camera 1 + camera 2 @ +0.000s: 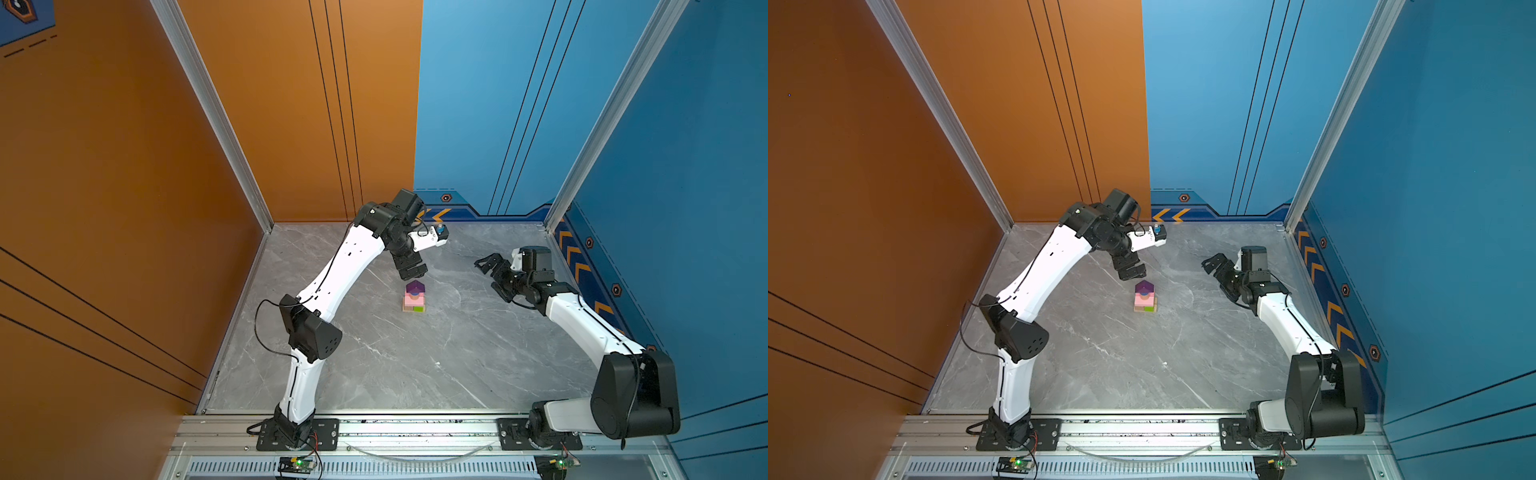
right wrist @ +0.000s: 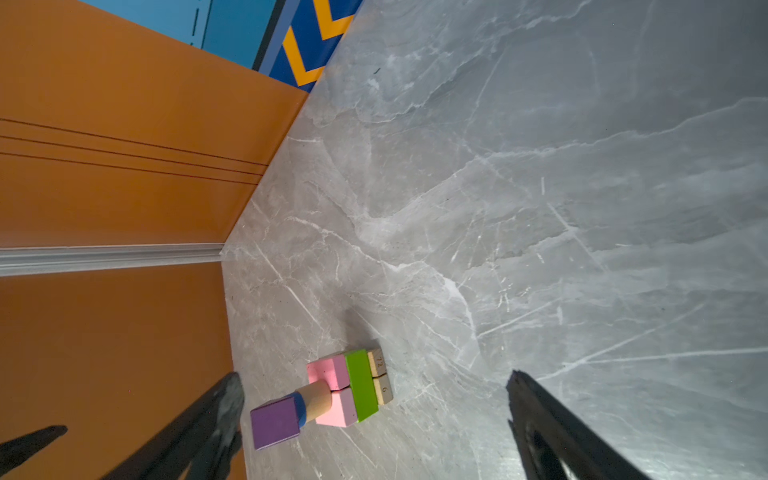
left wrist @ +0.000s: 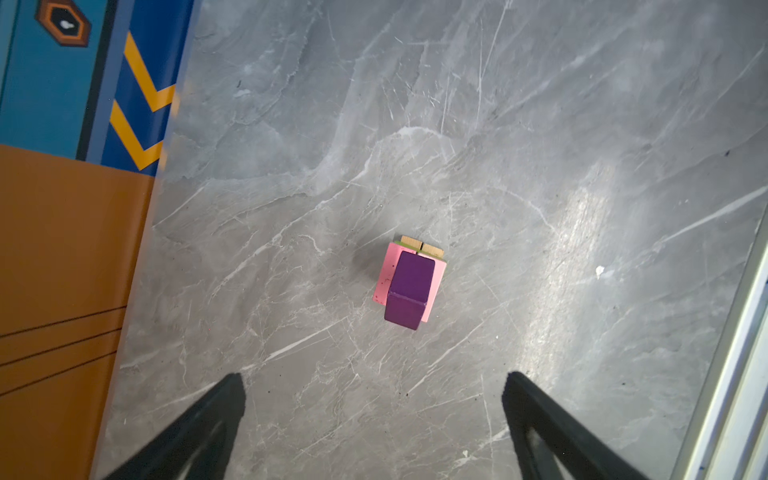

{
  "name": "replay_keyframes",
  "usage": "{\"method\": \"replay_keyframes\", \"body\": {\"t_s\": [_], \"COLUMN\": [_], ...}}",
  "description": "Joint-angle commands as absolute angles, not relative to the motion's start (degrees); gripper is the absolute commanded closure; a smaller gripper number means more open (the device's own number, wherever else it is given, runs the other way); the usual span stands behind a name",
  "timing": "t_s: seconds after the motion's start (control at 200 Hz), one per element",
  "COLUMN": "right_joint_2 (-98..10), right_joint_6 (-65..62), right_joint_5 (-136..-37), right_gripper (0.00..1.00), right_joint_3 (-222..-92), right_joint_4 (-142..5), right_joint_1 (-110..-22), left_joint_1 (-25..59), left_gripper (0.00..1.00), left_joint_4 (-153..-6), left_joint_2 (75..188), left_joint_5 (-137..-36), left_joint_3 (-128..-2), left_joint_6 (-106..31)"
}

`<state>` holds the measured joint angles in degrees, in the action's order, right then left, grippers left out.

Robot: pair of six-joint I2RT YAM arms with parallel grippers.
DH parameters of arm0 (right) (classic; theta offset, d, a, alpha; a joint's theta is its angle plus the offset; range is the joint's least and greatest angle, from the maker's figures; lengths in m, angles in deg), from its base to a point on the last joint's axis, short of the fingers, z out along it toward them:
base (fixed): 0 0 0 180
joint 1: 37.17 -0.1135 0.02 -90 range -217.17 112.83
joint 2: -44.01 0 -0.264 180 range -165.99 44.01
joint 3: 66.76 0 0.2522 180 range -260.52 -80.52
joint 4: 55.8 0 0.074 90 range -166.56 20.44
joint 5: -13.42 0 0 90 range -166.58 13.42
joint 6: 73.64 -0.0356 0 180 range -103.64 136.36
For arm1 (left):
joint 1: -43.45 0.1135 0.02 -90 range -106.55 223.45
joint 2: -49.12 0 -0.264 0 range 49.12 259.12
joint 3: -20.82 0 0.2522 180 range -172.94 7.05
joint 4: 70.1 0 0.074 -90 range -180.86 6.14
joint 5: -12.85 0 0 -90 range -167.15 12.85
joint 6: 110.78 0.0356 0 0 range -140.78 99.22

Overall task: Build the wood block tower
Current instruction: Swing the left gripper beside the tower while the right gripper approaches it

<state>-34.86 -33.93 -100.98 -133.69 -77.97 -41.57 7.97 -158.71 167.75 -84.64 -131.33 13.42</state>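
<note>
Centrally in both top views, on the grey marble tabletop [image 1: 415,365]: wood block tower [image 1: 414,297] [image 1: 1145,297], upright, untouched by either gripper. Layers as shown in the right wrist view, base upward:
- two tan bars [image 2: 382,376] side by side
- lime-green bar [image 2: 361,384] laid across them
- two pink slabs [image 2: 332,372] edge to edge
- tan cylinder [image 2: 318,399]
- blue cylinder [image 2: 300,409]
- purple peaked block [image 2: 274,422] as cap

Viewed almost straight down in the left wrist view, with the purple peaked block [image 3: 409,286] covering both cylinders.

Bounded at the left of the frame by an orange wall [image 1: 104,166], and at upper centre and right by a blue wall [image 1: 478,104] with a chevron strip [image 1: 582,266] along its foot. Aluminium posts [image 1: 216,116] at the two far corners. Aluminium rail [image 1: 415,428] along the bottom edge, carrying both arm bases.

Left arm [image 1: 332,270] arched from lower left toward the centre, wrist bent downward. Left gripper [image 1: 412,272] [image 3: 374,378] just above the tower in the frame, apart from it, fingers spread wide.

Right arm [image 1: 582,316] rising from lower right toward centre right, forearm roughly level. Right gripper [image 1: 486,266] [image 2: 374,376] at the tower's upper right, well apart from it, fingers likewise spread wide.
</note>
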Motion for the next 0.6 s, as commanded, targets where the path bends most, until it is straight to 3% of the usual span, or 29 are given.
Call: {"method": "replay_keyframes", "body": {"t_s": [0.0, 0.235, 0.33, 0.496, 0.596], "right_joint_2": [-31.8, -28.9, -27.3, -24.8, -25.7], "right_joint_6": [-31.9, -31.6, -31.2, -26.5, -25.7], "right_joint_5": [-101.9, -96.6, -93.7, -88.0, -90.0], "right_gripper": [0.0, 0.0, 0.0, 0.0, 0.03], "right_joint_3": [-133.1, -129.9, -128.0, -125.7, -127.7], "right_joint_4": [-75.7, -72.8, -70.5, -67.1, -69.8], "right_joint_1": [-42.5, -45.1, -46.5, -50.2, -50.5], "left_joint_1": [9.4, 10.6, 11.0, 11.5, 11.8], "left_gripper": [0.03, 0.13, 0.23, 0.34, 0.41], "left_joint_4": [-159.7, -147.3, -140.2, -118.7, -108.0], "left_joint_2": [165.0, 157.9, 153.1, 139.4, 131.7], "left_joint_5": [-89.2, -89.3, -88.7, -88.0, -87.2], "left_joint_3": [-133.7, -123.8, -116.5, -92.2, -79.3], "left_joint_6": [4.5, -15.0, -23.0, -35.3, -41.3]}}
